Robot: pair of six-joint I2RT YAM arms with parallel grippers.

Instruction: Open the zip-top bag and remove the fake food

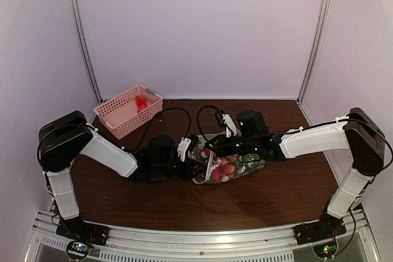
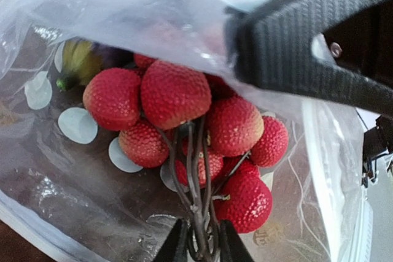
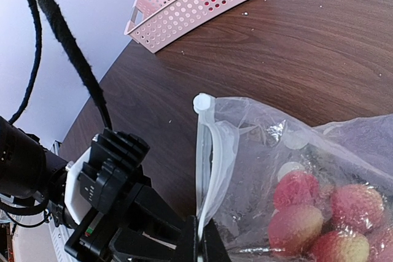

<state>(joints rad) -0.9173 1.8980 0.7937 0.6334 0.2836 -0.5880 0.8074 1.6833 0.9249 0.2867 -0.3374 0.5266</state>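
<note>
- pink basket (image 1: 120,124): stands at the far left of the table (image 1: 276,194), well apart from the work, with one red piece (image 1: 141,103) inside. judged to be the drop-off for removed items.
- left gripper (image 2: 199,246): reaches into the bag mouth. its fingers are narrowed onto the thin stem of the fake food (image 2: 175,93), a bunch of red bumpy balls. the stem probably gives a firmer hold than a round ball.
- zip-top bag (image 3: 264,145): lies on the table between the two grippers, mouth open toward the left arm. the bunch sits inside it, with a yellow-green piece (image 2: 77,62) behind.
- right gripper (image 3: 198,240): pinched closed on the white zip strip (image 3: 204,170) at the mouth's edge. judged to anchor the bag and hold the mouth open, so the bunch can be drawn out without dragging the bag.
</note>
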